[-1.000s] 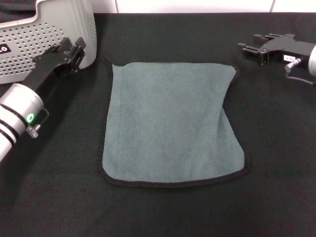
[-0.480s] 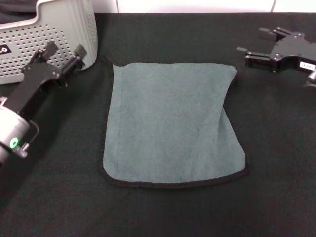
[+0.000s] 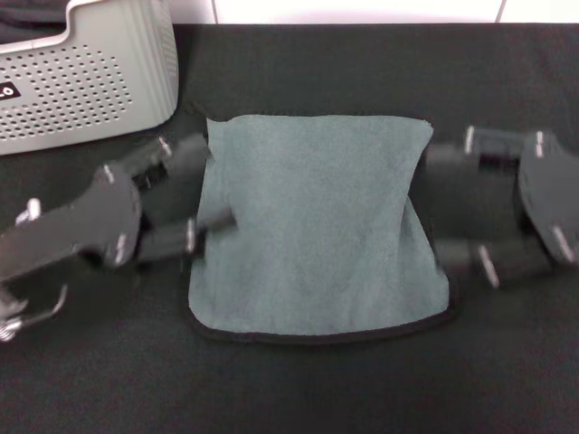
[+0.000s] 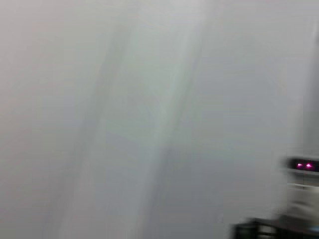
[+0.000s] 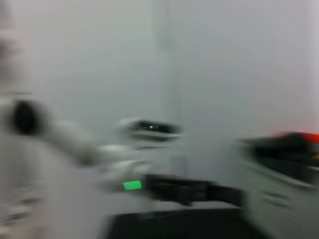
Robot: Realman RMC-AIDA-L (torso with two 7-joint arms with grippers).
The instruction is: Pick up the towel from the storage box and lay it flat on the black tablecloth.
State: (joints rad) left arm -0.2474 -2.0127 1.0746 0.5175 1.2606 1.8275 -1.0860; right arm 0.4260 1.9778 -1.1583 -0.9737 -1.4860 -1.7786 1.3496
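Observation:
The grey-green towel (image 3: 317,221) lies spread flat on the black tablecloth (image 3: 317,389), with its dark trim showing along the near edge. The light grey storage box (image 3: 90,81) stands at the far left, apart from the towel. My left gripper (image 3: 192,192) hovers at the towel's left edge, open, its fingers (image 3: 176,152) spread wide and holding nothing. Beside the towel's right edge my right gripper (image 3: 452,204) is also open and empty. Both are blurred by motion. The wrist views show only a pale wall and blurred equipment.
The black cloth covers the whole table. A white wall runs along the far edge (image 3: 362,11). In the right wrist view, a blurred arm with a green light (image 5: 132,185) shows farther off.
Both grippers have swung from the towel's far corners to the middle of its sides and now look larger. The towel and the box have not moved.

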